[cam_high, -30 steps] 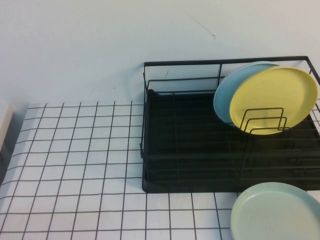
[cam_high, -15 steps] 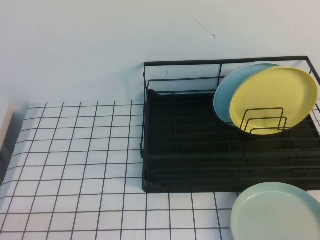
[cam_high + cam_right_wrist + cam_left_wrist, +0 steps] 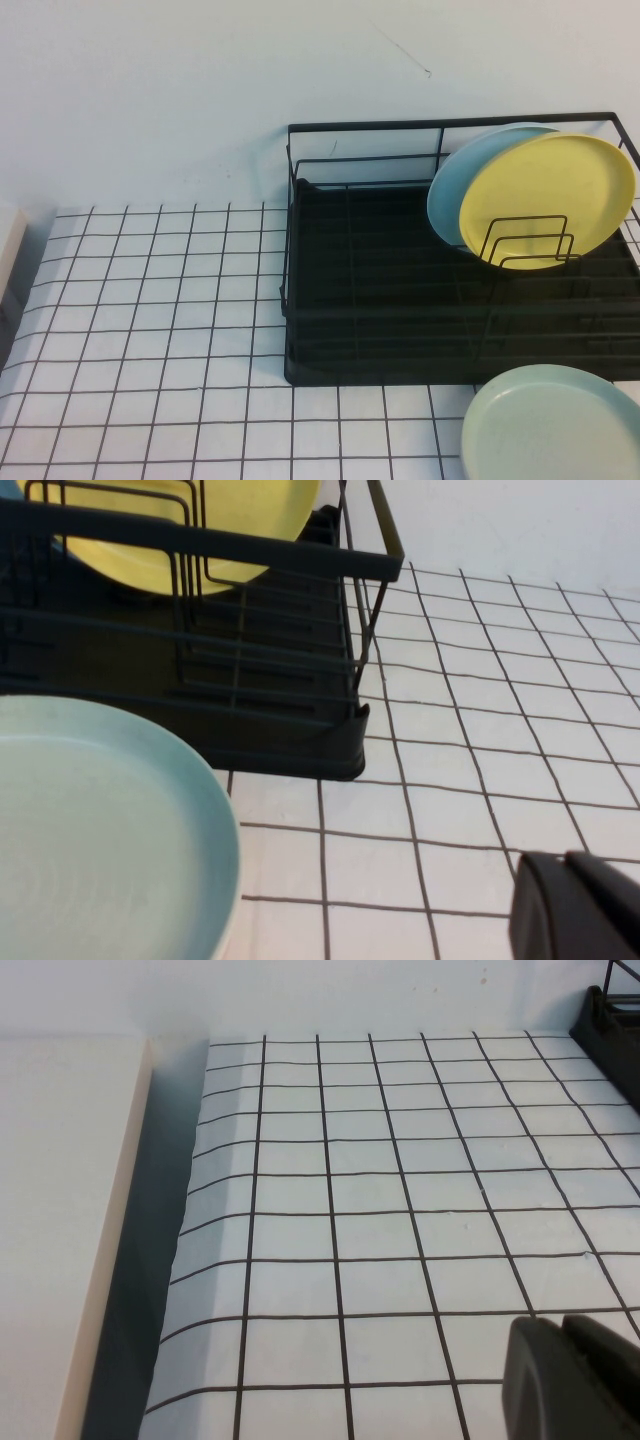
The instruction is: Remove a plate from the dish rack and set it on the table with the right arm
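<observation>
Nothing has moved since the earlier frames. White gridded table [image 3: 150, 330] meets a pale wall. Dish rack [image 3: 400, 300] keeps its yellow plate [image 3: 545, 200] and blue plate [image 3: 455, 180], edges cropped. Mint plate [image 3: 550, 425] lies flat on the table before the rack, partly cropped. Left gripper [image 3: 570, 1378] shows closed, empty fingertips; right gripper [image 3: 575, 905] is closed, holding nothing.

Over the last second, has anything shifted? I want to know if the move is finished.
Nothing visibly changed. The mint plate lies flat on the table in front of the rack; the yellow plate and blue plate stand in the rack. The left gripper and right gripper sit shut over the table, holding nothing.
</observation>
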